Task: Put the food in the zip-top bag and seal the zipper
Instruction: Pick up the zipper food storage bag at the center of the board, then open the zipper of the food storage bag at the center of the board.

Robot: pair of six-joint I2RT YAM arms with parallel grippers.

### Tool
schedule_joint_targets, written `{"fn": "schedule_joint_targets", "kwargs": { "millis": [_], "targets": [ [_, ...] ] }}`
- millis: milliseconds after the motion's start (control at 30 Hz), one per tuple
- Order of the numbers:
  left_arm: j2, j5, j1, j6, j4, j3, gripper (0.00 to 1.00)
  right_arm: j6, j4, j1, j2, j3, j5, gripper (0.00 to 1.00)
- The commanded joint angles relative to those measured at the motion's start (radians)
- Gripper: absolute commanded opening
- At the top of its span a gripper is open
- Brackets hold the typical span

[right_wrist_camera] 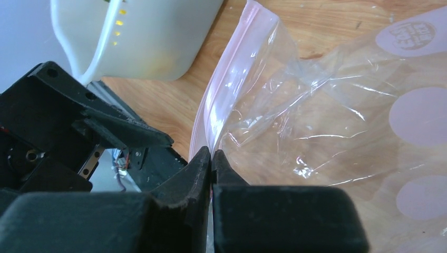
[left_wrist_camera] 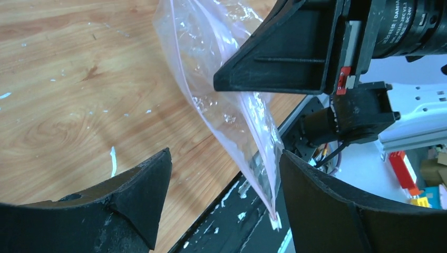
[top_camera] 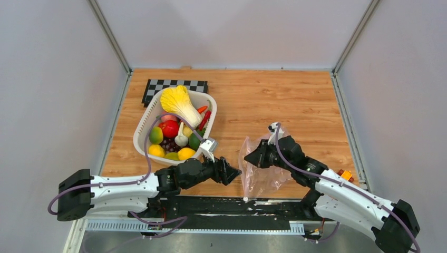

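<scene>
Top external: the zip-top bag (top_camera: 263, 176) hangs crumpled over the near edge of the tabletop (top_camera: 274, 100), between the two arms. The right gripper (top_camera: 249, 157) is at the bag's left upper edge. The left gripper (top_camera: 232, 173) points at it from the left, just beside it. All the food (top_camera: 174, 126) sits in the white basket (top_camera: 139, 132), behind the left arm and well apart from the bag. Nothing is bagged yet.

Left wrist: the left jaws are wide apart and hold nothing. The zipper (left_wrist_camera: 263, 153), a pink strip, runs diagonally from upper left down to lower right through the gap. It ends close to the right-hand finger. The right gripper's black finger sits above, on the bag.

Right wrist: the right jaws are pressed together, clamped on the bag's pink mouth edge. The strip rises up and away from them. The bag body spreads to the right, the basket is upper left, and the left gripper is close on the left.

Judgement: the left arm is the nearer free one. The next move probably depends on closing on the mouth's other lip, straight ahead between its jaws, to pull the bag open.
</scene>
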Motion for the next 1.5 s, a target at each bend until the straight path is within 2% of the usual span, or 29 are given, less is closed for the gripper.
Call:
{"fn": "schedule_joint_targets", "kwargs": {
  "millis": [0,200,333,533,667,767,867,1000,1033,1100,1200,1267,1333,1467],
  "targets": [
    [0.013,-0.022,-0.009,0.024,0.075,-0.009,0.81,0.026,0.101,0.005,-0.023,0.005,-0.075,0.03],
    [0.056,0.015,-0.008,0.041,0.163,-0.012,0.65,0.034,0.101,0.006,-0.074,0.009,-0.094,0.03],
    [0.088,0.033,-0.01,0.035,0.206,-0.019,0.59,0.033,0.079,0.006,-0.113,0.015,-0.091,0.03],
    [0.098,0.08,-0.01,0.046,0.234,-0.005,0.4,0.042,0.058,0.007,-0.2,0.011,-0.113,0.04],
    [0.101,0.09,-0.01,0.051,0.28,-0.015,0.22,0.027,-0.006,0.007,-0.276,0.005,-0.083,0.06],
    [0.105,0.093,-0.01,0.066,0.298,-0.008,0.16,-0.009,-0.041,0.007,-0.301,0.029,-0.083,0.06],
    [0.102,0.091,-0.01,0.103,0.257,0.037,0.06,-0.049,-0.07,0.007,-0.29,0.063,-0.092,0.07],
    [0.073,0.015,-0.01,0.162,0.138,0.103,0.0,-0.088,-0.113,0.007,-0.258,0.099,-0.084,0.09],
    [0.061,-0.017,-0.01,0.175,0.128,0.108,0.0,-0.1,-0.125,0.007,-0.252,0.108,-0.071,0.11],
    [0.04,-0.078,-0.011,0.202,0.113,0.115,0.0,-0.13,-0.181,0.007,-0.238,0.151,-0.018,0.23],
    [0.028,-0.132,-0.01,0.246,0.067,0.146,0.0,-0.185,-0.269,0.007,-0.192,0.231,0.052,0.26],
    [0.031,-0.182,-0.01,0.265,0.027,0.167,0.0,-0.204,-0.31,0.007,-0.159,0.287,0.078,0.44],
    [0.036,-0.233,-0.01,0.273,0.002,0.183,0.0,-0.206,-0.354,0.007,-0.126,0.335,0.092,0.54],
    [0.058,-0.253,-0.01,0.252,-0.014,0.215,0.0,-0.185,-0.427,0.054,-0.084,0.381,0.208,0.57]
  ]
}}
